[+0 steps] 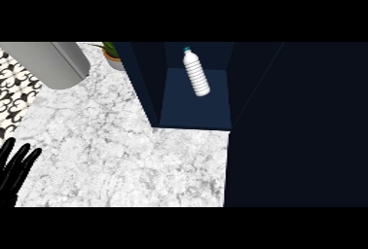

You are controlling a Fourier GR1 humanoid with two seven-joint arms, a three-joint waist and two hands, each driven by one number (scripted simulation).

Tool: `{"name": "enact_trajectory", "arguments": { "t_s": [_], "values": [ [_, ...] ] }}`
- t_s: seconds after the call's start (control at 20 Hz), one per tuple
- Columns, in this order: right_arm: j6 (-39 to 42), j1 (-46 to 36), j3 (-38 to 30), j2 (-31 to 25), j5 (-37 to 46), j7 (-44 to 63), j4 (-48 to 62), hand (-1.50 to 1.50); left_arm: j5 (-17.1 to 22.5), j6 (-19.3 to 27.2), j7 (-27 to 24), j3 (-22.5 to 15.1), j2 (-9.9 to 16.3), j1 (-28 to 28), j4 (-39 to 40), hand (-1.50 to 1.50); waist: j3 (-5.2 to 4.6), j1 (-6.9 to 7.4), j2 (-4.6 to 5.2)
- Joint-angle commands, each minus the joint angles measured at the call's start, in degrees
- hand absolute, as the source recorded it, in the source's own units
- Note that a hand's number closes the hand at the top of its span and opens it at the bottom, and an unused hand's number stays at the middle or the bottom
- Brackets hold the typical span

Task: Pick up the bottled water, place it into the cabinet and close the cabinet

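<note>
Inside cabinet (194, 104), bottled water (195, 73) lying lengthwise, cap pointing away

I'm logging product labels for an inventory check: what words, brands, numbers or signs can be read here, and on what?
None can be read.
Bottled water in the cabinet: white ribbed body, no legible label.
Counter: marble veining only, no text.
</note>
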Motion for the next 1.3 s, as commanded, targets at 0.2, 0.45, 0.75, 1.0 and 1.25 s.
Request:
{"name": "enact_trajectory", "arguments": {
  "t_s": [0.2,0.45,0.75,1.0,1.25],
  "values": [
    [-7.2,-8.4,6.4,-0.6,9.0,9.6,-12.3,1.5,3.0,-4.8,-0.1,4.2,3.8,4.5,0.2,-1.5,-0.28,0.95,-0.45],
    [-12.7,-14.3,13.0,2.3,9.4,13.7,-10.1,1.5,4.2,-6.1,-0.6,6.4,4.9,6.4,0.0,-1.5,-0.27,1.24,-0.42],
    [-19.7,-23.3,19.3,6.9,11.0,19.5,-6.3,1.5,5.2,-9.5,-1.9,9.0,6.1,8.6,1.0,-1.5,-0.28,2.19,-0.2],
    [-24.8,-32.1,22.6,12.4,10.6,23.2,-2.3,1.5,6.0,-13.0,-2.9,11.5,7.7,9.4,2.1,-1.5,-0.3,3.41,0.16],
    [-29.7,-38.6,25.9,18.5,11.9,27.8,1.1,1.5,7.2,-15.0,-3.0,13.4,8.7,11.5,2.3,-1.5,-0.02,3.93,0.3]
  ]
}}
